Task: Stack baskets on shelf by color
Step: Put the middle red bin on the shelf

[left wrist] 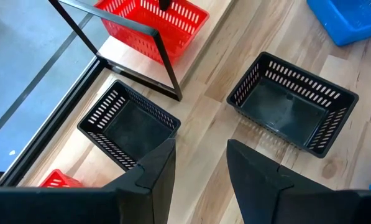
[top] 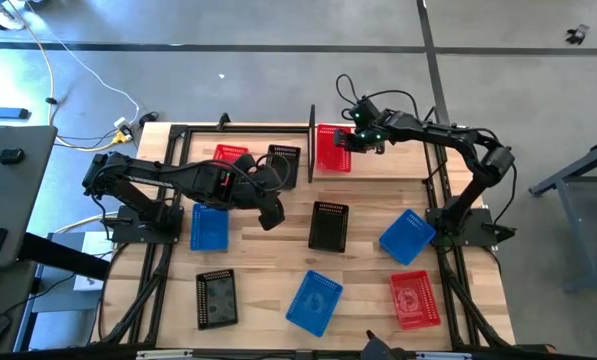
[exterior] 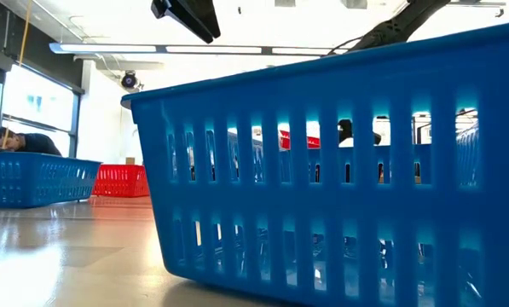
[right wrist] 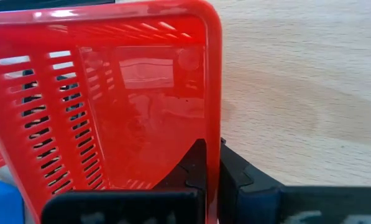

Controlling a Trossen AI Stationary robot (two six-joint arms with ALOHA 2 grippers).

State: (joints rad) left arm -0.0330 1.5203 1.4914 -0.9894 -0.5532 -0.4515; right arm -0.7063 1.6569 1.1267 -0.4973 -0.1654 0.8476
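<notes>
Right gripper (right wrist: pixel 211 180) is at the shelf (top: pixel 311 145), jaws clenched on the side wall of a red basket (top: pixel 333 148), one finger inside the wall and one outside. That basket sits over the shelf's light wooden floor at its left end, tilted in the right wrist view. Left gripper (left wrist: pixel 201 165) hangs over the counter (top: pixel 268 270) just in front of the shelf, jaws released, nothing between them. A black basket (left wrist: pixel 130 124) on the counter lies below its left finger, a second black basket (left wrist: pixel 292 102) on the counter beyond its right finger. High view: another red basket (top: pixel 228 154) sits on the counter left of the shelf, the first black basket just right of it. Rest are loose on the counter: one blue basket (top: pixel 209 226) beside the left arm's base, a third black basket (top: pixel 216 298) near the front left, a blue one (top: pixel 314 302) at front centre, a red one (top: pixel 415 299) at front right, and a tilted blue one (top: pixel 408 237) by the right arm's base. Low view is mostly filled by one blue basket's mesh wall, close up; a red and another blue basket show farther off on the left. No stacks yet; every basket sits alone.
</notes>
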